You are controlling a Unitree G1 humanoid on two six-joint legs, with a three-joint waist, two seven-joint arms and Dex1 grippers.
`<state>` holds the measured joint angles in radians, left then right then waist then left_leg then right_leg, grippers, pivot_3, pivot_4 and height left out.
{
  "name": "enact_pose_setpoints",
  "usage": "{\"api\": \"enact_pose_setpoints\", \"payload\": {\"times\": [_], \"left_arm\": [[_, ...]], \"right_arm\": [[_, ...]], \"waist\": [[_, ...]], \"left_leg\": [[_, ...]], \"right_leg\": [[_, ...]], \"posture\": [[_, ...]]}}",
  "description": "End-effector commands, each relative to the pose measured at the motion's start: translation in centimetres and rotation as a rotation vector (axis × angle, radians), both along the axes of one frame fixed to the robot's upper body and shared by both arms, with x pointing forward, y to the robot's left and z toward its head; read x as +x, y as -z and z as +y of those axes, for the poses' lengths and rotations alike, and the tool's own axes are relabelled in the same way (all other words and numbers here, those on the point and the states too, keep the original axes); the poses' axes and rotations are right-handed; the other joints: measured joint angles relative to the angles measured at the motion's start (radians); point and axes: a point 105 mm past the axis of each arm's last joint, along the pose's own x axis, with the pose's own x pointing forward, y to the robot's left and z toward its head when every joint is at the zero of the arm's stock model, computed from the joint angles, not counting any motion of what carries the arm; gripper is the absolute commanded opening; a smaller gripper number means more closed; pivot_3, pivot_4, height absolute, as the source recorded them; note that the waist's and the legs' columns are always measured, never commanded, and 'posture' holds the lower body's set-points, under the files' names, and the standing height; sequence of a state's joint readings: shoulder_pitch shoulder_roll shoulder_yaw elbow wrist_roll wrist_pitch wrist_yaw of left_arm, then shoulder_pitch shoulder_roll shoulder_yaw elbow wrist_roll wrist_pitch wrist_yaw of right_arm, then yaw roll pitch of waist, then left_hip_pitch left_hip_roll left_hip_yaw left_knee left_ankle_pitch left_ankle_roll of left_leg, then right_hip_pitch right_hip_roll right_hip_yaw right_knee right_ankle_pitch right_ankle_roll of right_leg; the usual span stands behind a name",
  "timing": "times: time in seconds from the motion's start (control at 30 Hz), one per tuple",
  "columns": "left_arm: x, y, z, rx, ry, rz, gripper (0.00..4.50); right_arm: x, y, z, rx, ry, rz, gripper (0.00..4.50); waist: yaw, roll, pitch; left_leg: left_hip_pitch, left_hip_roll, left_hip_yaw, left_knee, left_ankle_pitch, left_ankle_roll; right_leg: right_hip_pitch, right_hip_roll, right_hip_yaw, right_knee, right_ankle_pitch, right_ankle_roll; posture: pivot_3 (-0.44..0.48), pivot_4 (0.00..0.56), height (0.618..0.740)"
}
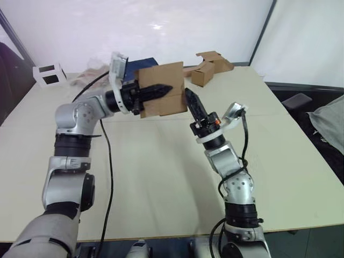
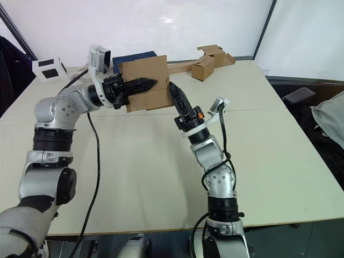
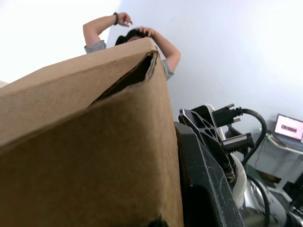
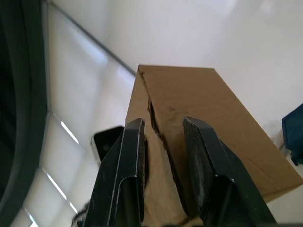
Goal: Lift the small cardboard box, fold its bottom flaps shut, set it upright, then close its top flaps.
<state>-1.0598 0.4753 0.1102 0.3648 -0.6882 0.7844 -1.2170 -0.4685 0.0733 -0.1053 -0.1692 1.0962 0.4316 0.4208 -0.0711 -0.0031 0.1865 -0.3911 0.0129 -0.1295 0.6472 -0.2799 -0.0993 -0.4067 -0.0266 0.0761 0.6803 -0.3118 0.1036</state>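
Two arms: both are raised over the desk (image 1: 161, 177), meeting at one small cardboard box (image 1: 161, 88) held clear of the surface.
Box position: aloft above the far half of the desk, tilted so a broad face turns toward the head camera; nothing supports it from below.
Left pincer (image 1: 161, 90): clamped on the box, one black finger lying across the outer wall; the other is hidden, presumably inside. The grip looks meant to steady the box in the air so the other arm can work on it.
Right pincer (image 2: 173, 90): pointing up at the box's lower right edge, its fingers (image 4: 128, 156) a little apart and holding nothing; the tips sit at or just short of the cardboard, contact unclear.
Bottom flaps (image 4: 158, 127): the right wrist view shows them folded in, with a ragged seam running between them and a slight gap still open. Judged from this, the flap-closing step is under way, not finished.
Likely next need: a push along the seam while the left grip holds firm.
Risk: pressing too hard could twist the box in its one-sided hold.
Background: a white box with black squares (image 1: 48, 74), a dark blue object (image 2: 134, 56) and spare cardboard boxes (image 1: 212, 67) rest at the far edge; a person (image 3: 130, 35) stands beyond.
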Motion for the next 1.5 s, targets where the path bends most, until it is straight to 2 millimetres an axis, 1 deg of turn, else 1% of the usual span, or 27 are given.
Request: {"api": "enact_pose_setpoints", "payload": {"times": [0.03, 0.1, 0.17, 0.2, 0.23, 0.27, 0.47, 0.57, 0.63, 0.7, 0.8, 0.87, 0.9, 0.97, 1.03, 1.07, 1.13, 1.2, 1.27, 1.33, 1.37, 1.43, 1.5], "left_arm": [[-1.4, -1.4, 0.5, 0.010, 0.049, -0.052, 0.00], [-1.5, -1.3, 0.6, 0.014, 0.049, -0.048, 0.00], [-1.4, -1.2, 0.7, 0.018, 0.048, -0.042, 0.00], [-1.4, -1.1, 0.7, 0.020, 0.049, -0.040, 0.00], [-1.4, -1.0, 0.7, 0.022, 0.050, -0.038, 0.00], [-1.4, -1.0, 0.6, 0.023, 0.052, -0.036, 0.00], [-1.8, -0.6, 0.2, 0.039, 0.080, -0.023, 0.00], [-1.9, 0.0, -0.2, 0.069, 0.091, -0.021, 0.00], [-1.7, 0.8, -0.5, 0.102, 0.083, -0.027, 0.00], [-1.6, 1.0, -0.5, 0.111, 0.076, -0.033, 0.00], [-1.5, 0.9, -0.4, 0.136, 0.059, -0.051, 0.00], [-1.0, 1.5, -0.4, 0.238, -0.015, -0.113, 0.00], [-0.8, 2.3, -0.5, 0.329, -0.047, -0.145, 0.00], [-1.3, 4.3, -0.3, 0.534, -0.008, -0.201, 0.00], [-1.7, 6.6, 0.5, 0.755, 0.057, -0.237, 0.00], [-1.7, 7.3, 1.0, 0.843, 0.078, -0.250, 0.00], [-1.2, 8.0, 1.4, 0.957, 0.099, -0.276, 0.00], [-0.2, 8.7, 1.6, 1.088, 0.100, -0.312, 0.00], [0.4, 9.6, 1.4, 1.204, 0.117, -0.349, 0.00], [0.5, 10.2, 0.9, 1.270, 0.163, -0.371, 0.00], [0.2, 10.7, 0.6, 1.304, 0.212, -0.377, 0.00], [-0.4, 11.6, 0.0, 1.341, 0.287, -0.396, 0.00], [-0.6, 11.9, -0.4, 1.352, 0.317, -0.408, 0.00]], "right_arm": [[-1.5, -1.6, -1.9, 0.012, -0.012, -0.074, 1.28], [-1.5, -1.5, -2.0, 0.008, -0.009, -0.068, 1.28], [-1.4, -1.2, -1.9, 0.008, -0.009, -0.056, 0.76], [-1.4, -1.2, -1.9, 0.009, -0.010, -0.053, 0.63], [-1.4, -1.1, -1.8, 0.011, -0.011, -0.049, 0.22], [-1.4, -1.0, -1.8, 0.011, -0.011, -0.046, 0.05], [-1.2, -0.2, -0.2, -0.084, -0.035, -0.038, 0.05], [-1.8, 0.3, 1.1, -0.171, -0.083, -0.063, 0.05], [-2.4, 1.0, 2.2, -0.236, -0.113, -0.074, 0.05], [-2.2, 1.1, 1.9, -0.234, -0.088, -0.071, 0.05], [-1.8, 1.1, -0.1, -0.224, -0.013, -0.060, 0.05], [-1.9, 1.5, -1.5, -0.291, 0.048, -0.051, 0.05], [-2.3, 2.1, -1.9, -0.368, 0.059, -0.051, 0.05], [-3.1, 3.7, -2.8, -0.535, 0.071, -0.040, 0.05], [-3.8, 4.7, -3.7, -0.654, 0.065, -0.031, 0.05], [-4.1, 5.0, -4.0, -0.709, 0.059, -0.034, 0.05], [-4.7, 5.9, -4.5, -0.856, 0.036, -0.037, 0.05], [-5.3, 7.6, -5.1, -1.044, -0.009, -0.016, 0.05], [-5.4, 8.8, -5.5, -1.205, -0.010, -0.027, 0.05], [-5.5, 9.4, -5.6, -1.304, -0.003, -0.070, 0.05], [-5.7, 9.6, -5.5, -1.343, -0.003, -0.093, 0.05], [-6.0, 10.0, -5.1, -1.377, 0.001, -0.121, 0.05], [-6.0, 10.2, -4.9, -1.387, 0.015, -0.129, 0.05]], "waist": [[-0.001, 0.000, 0.000], [-0.001, 0.000, 0.000], [-0.001, 0.000, 0.000], [-0.001, 0.000, 0.000], [-0.001, 0.000, 0.000], [-0.001, 0.000, 0.000], [0.000, 0.000, 0.000], [0.000, 0.000, 0.000], [0.000, 0.000, 0.000], [0.001, 0.000, 0.000], [0.000, 0.000, 0.000], [0.002, 0.000, 0.000], [0.003, 0.000, 0.000], [0.004, 0.000, 0.000], [0.002, 0.000, 0.000], [0.001, 0.000, 0.000], [0.003, 0.000, 0.000], [0.007, -0.001, 0.000], [0.010, -0.001, 0.000], [0.013, -0.001, 0.000], [0.013, -0.001, 0.001], [0.013, -0.001, 0.001], [0.010, -0.001, 0.001]], "left_leg": [[0.000, 0.000, 0.000, 0.000, 0.000, 0.000], [0.000, 0.000, 0.000, 0.000, 0.000, 0.000], [0.000, 0.000, 0.000, 0.000, -0.001, 0.002], [0.000, 0.000, 0.000, 0.000, -0.001, 0.002], [0.000, 0.000, 0.000, 0.000, -0.001, 0.002], [0.000, 0.000, 0.000, 0.000, -0.001, 0.002], [0.000, 0.000, 0.000, 0.000, -0.001, 0.002], [0.000, 0.000, 0.000, 0.000, -0.001, 0.001], [0.000, 0.000, 0.000, 0.000, -0.001, 0.001], [0.000, 0.000, 0.000, 0.000, -0.001, 0.001], [0.000, 0.000, 0.000, 0.000, -0.001, 0.001], [0.000, 0.000, 0.000, 0.000, -0.001, 0.001], [0.000, 0.000, 0.000, 0.000, -0.001, 0.002], [0.000, -0.001, 0.000, 0.000, -0.001, 0.001], [0.000, -0.001, 0.000, -0.001, -0.001, 0.001], [0.000, -0.001, 0.001, -0.001, -0.001, 0.002], [0.001, 0.000, 0.001, -0.001, -0.002, 0.004], [0.000, 0.000, 0.001, -0.001, -0.002, 0.005], [0.000, 0.000, 0.001, 0.000, -0.003, 0.005], [0.000, 0.000, 0.001, 0.000, -0.004, 0.007], [0.000, 0.000, 0.001, 0.000, -0.004, 0.007], [-0.001, 0.000, 0.001, 0.000, -0.004, 0.008], [-0.001, 0.000, 0.001, 0.000, -0.005, 0.008]], "right_leg": [[0.000, 0.000, 0.000, 0.000, 0.000, 0.000], [0.000, 0.000, 0.000, 0.000, 0.000, 0.000], [0.000, 0.000, 0.000, 0.000, 0.000, 0.000], [0.000, 0.000, 0.000, 0.000, 0.000, 0.000], [0.000, 0.000, 0.000, 0.000, 0.000, 0.000], [0.000, 0.000, 0.000, 0.000, 0.000, 0.000], [0.000, 0.000, 0.000, 0.000, 0.000, 0.000], [0.000, 0.000, 0.000, 0.000, 0.000, 0.000], [0.000, 0.000, 0.000, 0.000, 0.000, 0.000], [0.000, 0.000, 0.000, 0.000, 0.000, 0.000], [0.000, 0.000, 0.000, 0.000, 0.000, 0.000], [0.000, 0.000, 0.000, 0.000, 0.000, 0.000], [0.000, 0.000, 0.000, 0.000, 0.000, 0.000], [0.000, -0.001, 0.000, -0.001, 0.000, 0.000], [0.000, 0.000, 0.000, -0.002, 0.000, 0.000], [0.000, 0.000, 0.000, -0.002, 0.000, 0.000], [0.000, 0.001, 0.001, -0.001, 0.000, 0.000], [0.001, 0.001, 0.001, -0.001, 0.000, 0.000], [0.001, 0.001, 0.000, -0.002, -0.001, 0.000], [0.002, 0.001, 0.000, -0.004, -0.001, 0.000], [0.002, 0.001, 0.001, -0.005, -0.001, 0.000], [0.002, 0.001, 0.001, -0.006, -0.001, 0.000], [0.002, 0.001, 0.001, -0.006, -0.001, 0.000]], "posture": [[0.000, 0.150, 0.740], [0.000, 0.150, 0.740], [0.000, 0.150, 0.740], [0.000, 0.150, 0.740], [0.000, 0.150, 0.740], [0.000, 0.150, 0.740], [0.000, 0.150, 0.740], [0.000, 0.150, 0.740], [0.000, 0.150, 0.740], [0.000, 0.150, 0.740], [0.000, 0.150, 0.740], [0.000, 0.150, 0.740], [0.000, 0.150, 0.740], [0.000, 0.150, 0.740], [0.000, 0.150, 0.740], [0.000, 0.150, 0.740], [0.000, 0.150, 0.740], [0.000, 0.150, 0.740], [0.000, 0.150, 0.740], [0.000, 0.150, 0.740], [0.000, 0.150, 0.740], [0.000, 0.150, 0.740], [0.000, 0.150, 0.740]]}}
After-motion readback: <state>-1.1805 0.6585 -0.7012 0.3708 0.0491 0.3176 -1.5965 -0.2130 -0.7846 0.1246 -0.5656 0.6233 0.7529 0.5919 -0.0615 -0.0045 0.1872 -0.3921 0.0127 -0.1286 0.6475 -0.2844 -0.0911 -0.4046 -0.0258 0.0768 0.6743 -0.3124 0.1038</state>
